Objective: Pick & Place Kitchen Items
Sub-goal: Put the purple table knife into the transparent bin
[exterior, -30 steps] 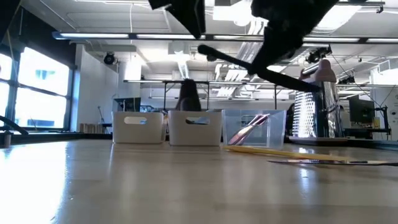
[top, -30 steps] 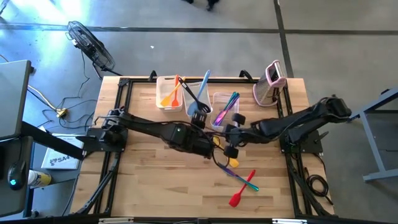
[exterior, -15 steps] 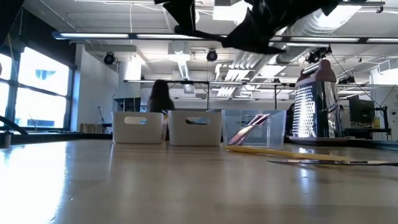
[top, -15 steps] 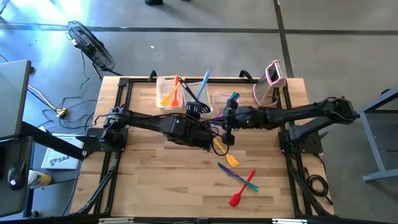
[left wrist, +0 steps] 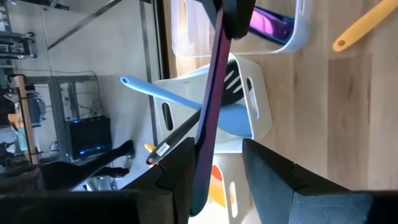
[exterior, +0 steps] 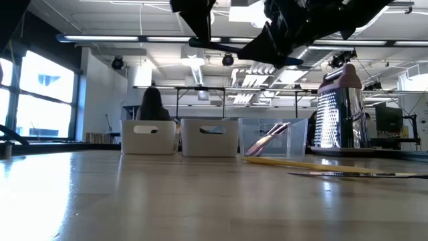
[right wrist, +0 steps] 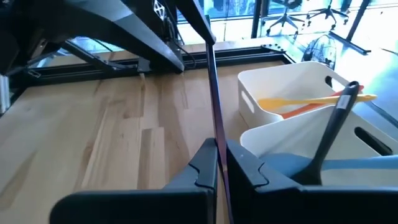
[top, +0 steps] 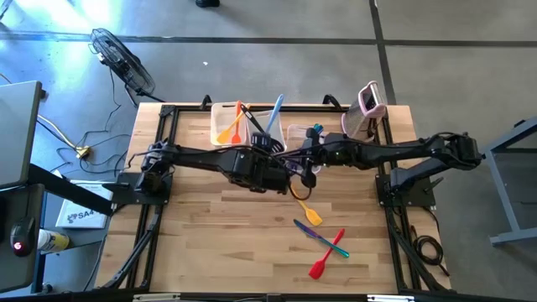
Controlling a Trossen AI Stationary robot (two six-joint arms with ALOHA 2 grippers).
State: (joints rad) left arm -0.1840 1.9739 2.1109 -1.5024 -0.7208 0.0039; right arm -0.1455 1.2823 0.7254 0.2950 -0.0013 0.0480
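Note:
My right gripper (top: 304, 161) is shut on a slim dark-purple utensil (left wrist: 211, 93), held in the air near the tubs. It also shows in the right wrist view (right wrist: 211, 74). My left gripper (left wrist: 217, 177) is open, and the utensil's free end stands between its fingers; I cannot tell whether they touch it. A yellow spatula (top: 307, 210), a blue-purple and teal utensil (top: 336, 244) and a red spatula (top: 321, 264) lie flat on the table. My right gripper pinches the utensil's thin handle (right wrist: 218, 140) between its two fingers, close to one end. The long shaft runs straight out ahead of the fingers toward my left arm. The utensil is lifted clear of the table and lies nearly level in the low view (exterior: 241, 48).
Three tubs stand in a row at the far edge. The left one (top: 226, 126) holds orange and yellow utensils. The middle one (top: 267, 141) holds a light-blue spatula and a black slotted turner. The clear one (top: 300, 134) holds purple and teal utensils. A pink-and-white grater (top: 366, 109) stands at the far right.
My right gripper has gone up and toward the table's far edge with the purple utensil, from over the table's middle to beside the tubs. The utensil has turned from slanting to nearly level. My left gripper has followed toward the far edge.

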